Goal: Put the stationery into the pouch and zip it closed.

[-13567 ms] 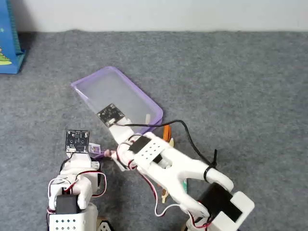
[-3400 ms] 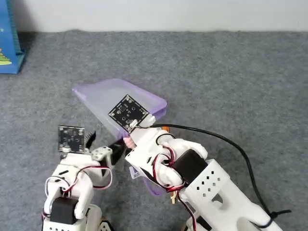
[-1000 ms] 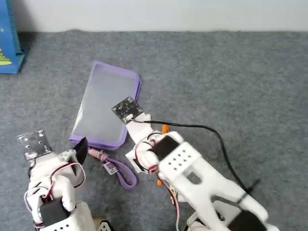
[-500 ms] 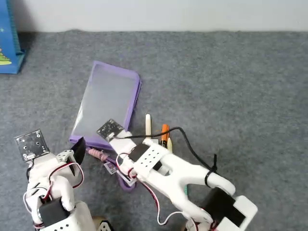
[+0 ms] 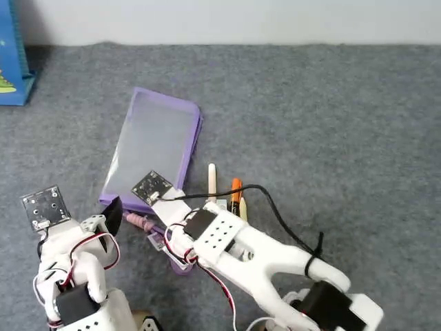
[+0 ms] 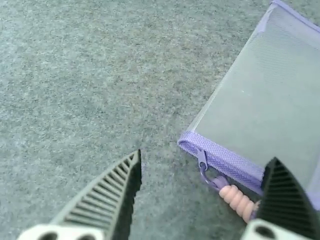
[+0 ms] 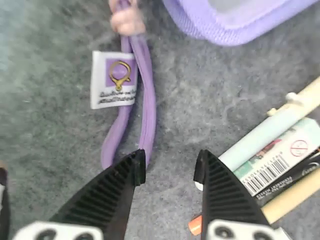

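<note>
We're at the pick-up step, nothing packed yet. The purple mesh pouch (image 5: 155,155) is lying flat, w/ the pens and markers (image 5: 224,187) just beside its zip end, outside. The right gripper (image 7: 170,161) is hanging spread & empty betw. the pouch's wrist strap (image 7: 144,75) and the pens. The left gripper (image 6: 202,167) is gaping wide, empty, near the pouch's zip pull (image 6: 201,159). Next, prob.: we're needing the mouth opened, then one pen pinched.

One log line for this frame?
left gripper: open, at pouch corner | right gripper: open, over strap | pens: lying outside pouch
</note>
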